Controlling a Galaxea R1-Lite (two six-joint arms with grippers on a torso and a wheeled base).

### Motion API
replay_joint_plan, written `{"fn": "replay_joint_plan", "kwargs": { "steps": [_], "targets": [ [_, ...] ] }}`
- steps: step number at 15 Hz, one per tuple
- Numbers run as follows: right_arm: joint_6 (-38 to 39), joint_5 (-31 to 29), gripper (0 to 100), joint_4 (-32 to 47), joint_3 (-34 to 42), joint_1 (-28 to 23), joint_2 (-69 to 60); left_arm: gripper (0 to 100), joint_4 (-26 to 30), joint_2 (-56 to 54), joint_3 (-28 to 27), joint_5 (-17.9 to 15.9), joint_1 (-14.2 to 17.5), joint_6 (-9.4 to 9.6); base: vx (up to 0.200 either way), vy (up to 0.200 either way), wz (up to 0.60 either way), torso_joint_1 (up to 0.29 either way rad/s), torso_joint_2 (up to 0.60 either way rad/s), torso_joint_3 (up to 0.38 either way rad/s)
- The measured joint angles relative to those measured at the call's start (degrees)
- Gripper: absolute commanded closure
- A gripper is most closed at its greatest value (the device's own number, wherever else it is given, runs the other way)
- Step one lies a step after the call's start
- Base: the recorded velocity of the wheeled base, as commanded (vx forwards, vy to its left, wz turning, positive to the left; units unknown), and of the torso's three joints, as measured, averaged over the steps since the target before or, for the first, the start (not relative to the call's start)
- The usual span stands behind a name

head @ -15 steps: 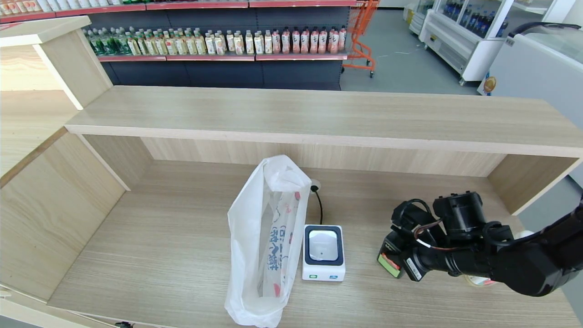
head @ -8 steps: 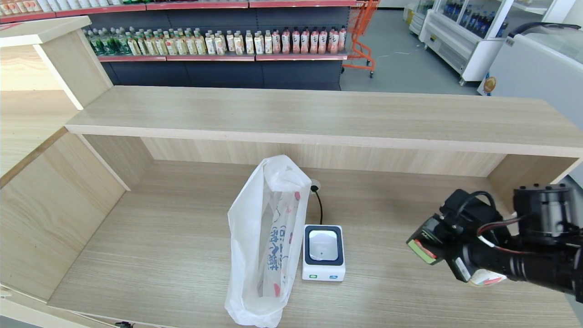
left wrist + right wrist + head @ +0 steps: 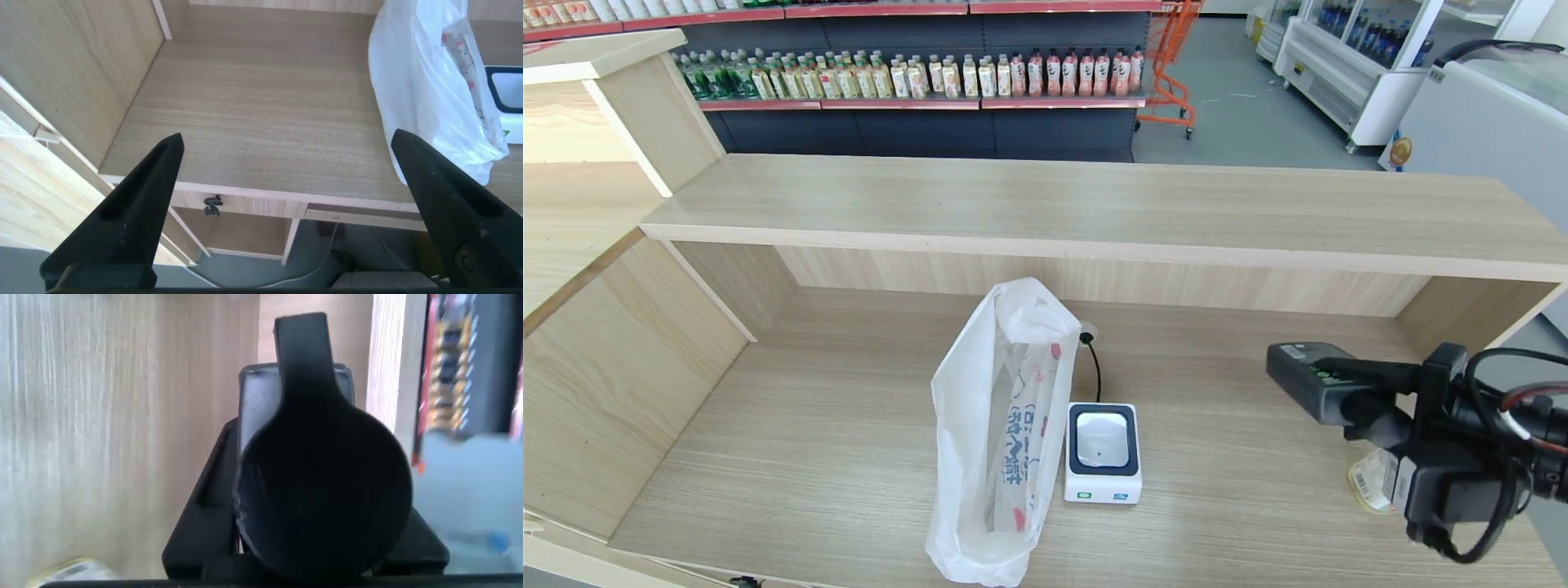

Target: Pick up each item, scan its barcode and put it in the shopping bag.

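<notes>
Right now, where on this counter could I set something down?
The widest bare patch of the counter runs from the left side wall to the bag. A smaller one lies between the scanner and the right arm. The upper ledge is bare too. Crowded: bag and scanner side by side, and the small tub by the arm.

Counter: pale wood-grain board, matt, fine straight grain. Shopping bag: thin white plastic film, translucent, crinkled, slight sheen. Scanner: smooth white plastic housing, glossy dark window frame. Scanner cable: black, matt. Left gripper fingers: matt black plastic.
</notes>
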Motion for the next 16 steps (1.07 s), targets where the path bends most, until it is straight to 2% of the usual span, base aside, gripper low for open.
{"fn": "replay_joint_plan", "kwargs": {
  "steps": [3,5,7,9,12,16],
  "targets": [
    [-23.21,8.48,100,2.06,-0.11,7.52,1.46,0,0.0,0.0,0.0,0.0,0.0,0.0,0.0,0.0,0.0,0.0,0.0,0.0],
    [-30.7,11.91,100,3.39,-0.13,13.12,2.73,0,0.0,0.0,0.0,0.0,0.0,-0.02,0.0,0.0,0.0,0.0,0.0,0.0],
    [-37.04,16.26,100,6.52,-0.13,18.44,4.68,0,0.0,0.0,0.0,0.0,0.05,0.0,0.0,0.0,0.0,0.0,0.0,0.0],
    [-43.3,21.43,100,10.59,0.01,21.53,6.5,0,0.0,0.0,0.0,0.0,0.05,0.0,0.0,0.0,0.0,0.0,0.0,0.0],
    [-49.74,24.09,100,17.14,0.2,22.44,7.5,0,0.0,0.0,0.0,0.0,0.0,0.0,0.0,0.0,0.0,0.0,0.0,0.0],
    [-51.55,26.93,100,17.32,2.55,22.41,6.94,0,0.0,0.0,0.0,0.0,0.05,0.0,0.0,0.0,0.0,0.0,0.0,0.0]
  ]
}}
